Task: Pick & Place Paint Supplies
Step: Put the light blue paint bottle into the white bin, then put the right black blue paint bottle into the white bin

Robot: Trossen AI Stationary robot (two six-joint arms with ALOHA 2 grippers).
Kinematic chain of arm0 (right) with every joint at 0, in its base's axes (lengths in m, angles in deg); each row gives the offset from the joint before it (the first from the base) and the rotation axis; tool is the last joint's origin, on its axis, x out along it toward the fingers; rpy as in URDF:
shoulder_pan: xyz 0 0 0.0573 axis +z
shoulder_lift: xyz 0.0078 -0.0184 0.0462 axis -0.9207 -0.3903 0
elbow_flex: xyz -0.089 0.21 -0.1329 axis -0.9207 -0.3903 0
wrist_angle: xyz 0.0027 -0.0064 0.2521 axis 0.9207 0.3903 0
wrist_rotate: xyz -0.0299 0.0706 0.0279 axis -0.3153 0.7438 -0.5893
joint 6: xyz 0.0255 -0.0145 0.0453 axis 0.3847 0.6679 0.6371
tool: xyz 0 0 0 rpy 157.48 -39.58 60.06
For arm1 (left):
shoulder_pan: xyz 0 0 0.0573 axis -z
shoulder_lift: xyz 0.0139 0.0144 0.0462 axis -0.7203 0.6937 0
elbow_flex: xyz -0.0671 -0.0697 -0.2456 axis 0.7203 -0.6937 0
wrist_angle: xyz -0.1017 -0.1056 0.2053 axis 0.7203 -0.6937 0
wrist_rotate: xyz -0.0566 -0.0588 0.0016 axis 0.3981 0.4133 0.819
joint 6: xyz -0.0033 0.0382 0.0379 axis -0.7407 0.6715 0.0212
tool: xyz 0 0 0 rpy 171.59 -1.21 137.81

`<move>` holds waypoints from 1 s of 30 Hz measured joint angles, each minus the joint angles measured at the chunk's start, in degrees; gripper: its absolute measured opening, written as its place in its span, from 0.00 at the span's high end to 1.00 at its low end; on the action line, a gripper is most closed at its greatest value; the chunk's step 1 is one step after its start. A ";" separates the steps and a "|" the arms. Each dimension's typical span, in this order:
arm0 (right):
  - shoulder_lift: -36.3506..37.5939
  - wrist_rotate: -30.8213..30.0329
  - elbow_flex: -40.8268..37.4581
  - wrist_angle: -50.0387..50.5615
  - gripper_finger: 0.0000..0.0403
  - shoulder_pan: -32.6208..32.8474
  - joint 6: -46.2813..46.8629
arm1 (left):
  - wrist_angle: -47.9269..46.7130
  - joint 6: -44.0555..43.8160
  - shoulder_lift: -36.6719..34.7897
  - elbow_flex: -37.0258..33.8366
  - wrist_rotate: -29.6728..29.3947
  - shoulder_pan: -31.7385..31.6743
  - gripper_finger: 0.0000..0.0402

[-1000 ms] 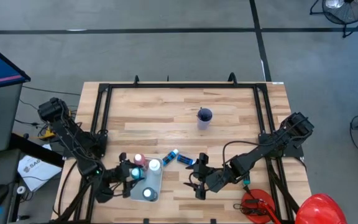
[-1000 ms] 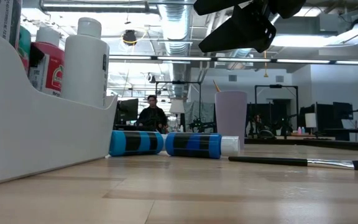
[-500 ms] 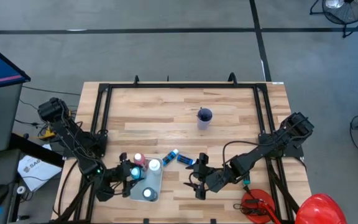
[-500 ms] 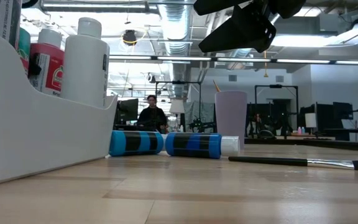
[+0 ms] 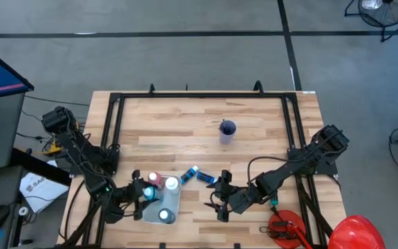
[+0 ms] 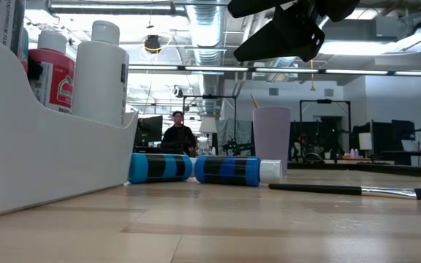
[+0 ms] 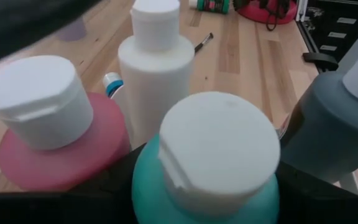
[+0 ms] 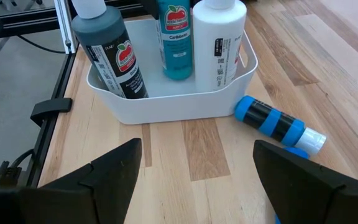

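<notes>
A white bin (image 5: 173, 203) stands near the table's near edge. In it stand a red bottle (image 7: 55, 146), a white bottle (image 7: 154, 74), a dark grey bottle (image 7: 328, 124) and a teal bottle (image 7: 204, 193), all white-capped. My left gripper (image 5: 142, 196) is at the bin's left side, part open around the teal bottle. Two blue bottles with black bands lie on their sides right of the bin. A dark-handled brush (image 6: 349, 191) lies flat. My right gripper (image 8: 194, 186) is open above the table, right of the bin. My left gripper has the teal bottle between its two fingers (image 7: 114, 180), just under the white cap (image 7: 219, 146). It comes from the table's left side, slanting down. The bottle stands upright inside the bin (image 8: 185, 99); the bin wall hides whether its base rests on the floor.
A purple cup (image 5: 227, 129) with a brush in it stands at the table's middle. A red helmet-like thing (image 5: 354, 232) and a smaller red object (image 5: 285, 232) sit at the near right corner. Black frame rails run along the left, right and far edges.
In the low view the red bottle in the bin has shifted a little, and less of the teal bottle shows behind it. The right arm has kept still.
</notes>
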 joint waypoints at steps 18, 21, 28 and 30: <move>0.00 0.01 0.00 0.00 0.25 0.02 0.00 | 0.21 0.02 -0.30 0.11 0.24 0.00 0.32; 0.00 0.01 0.00 -0.02 0.25 0.01 0.00 | 0.26 0.02 -1.45 0.11 0.26 0.00 0.30; 0.00 0.01 0.00 0.00 0.25 0.02 0.00 | 0.52 1.95 -5.09 0.11 -0.07 1.60 0.25; 0.00 0.01 0.00 -0.01 0.25 0.02 0.00 | 0.82 3.00 -6.30 0.11 -0.81 2.12 0.24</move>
